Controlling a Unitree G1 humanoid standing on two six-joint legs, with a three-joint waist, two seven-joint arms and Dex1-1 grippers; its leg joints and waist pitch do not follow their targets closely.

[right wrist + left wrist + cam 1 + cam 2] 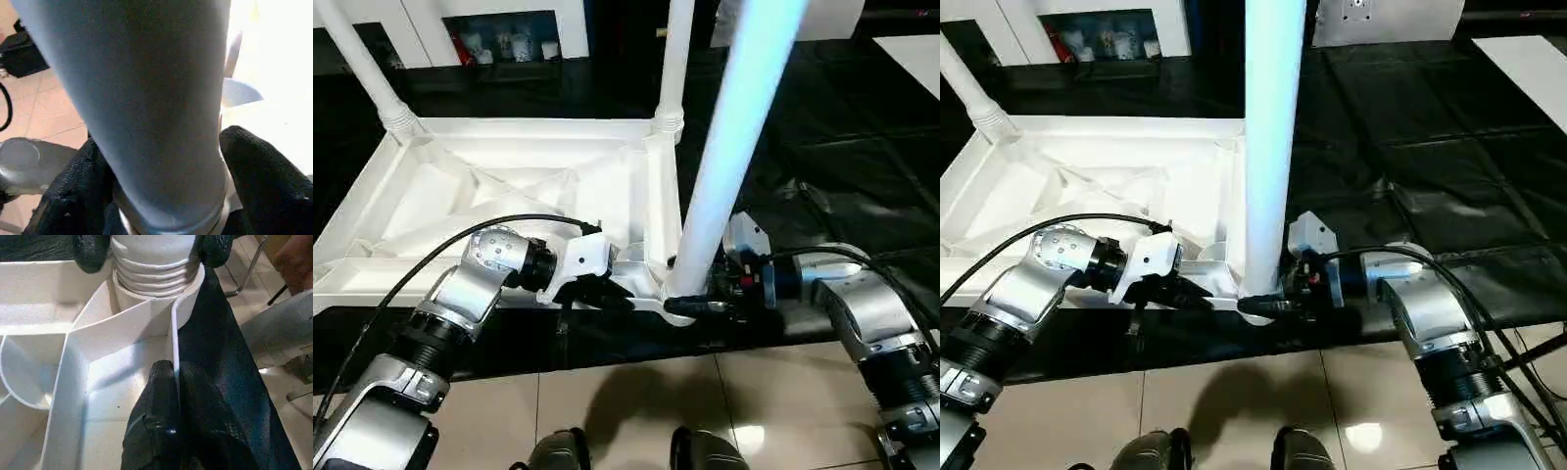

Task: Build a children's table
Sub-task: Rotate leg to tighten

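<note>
At 6 o'clock on the black-covered work surface (862, 127), the right gripper (697, 305) has its fingers (259, 181) around the base of the nearest leg (734, 147), seated in a corner socket. The left gripper (607, 294) is pinched shut on the upturned table top's (489, 196) near rim. Toward 12 o'clock, two far legs (672, 59) stand upright.

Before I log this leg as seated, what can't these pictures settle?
- Near leg: top cut off by the head views' upper edge.
- Its thread depth in the corner socket: hidden by the socket wall, left wrist view.
- Right gripper contact: the leg blocks it, right wrist view.
</note>
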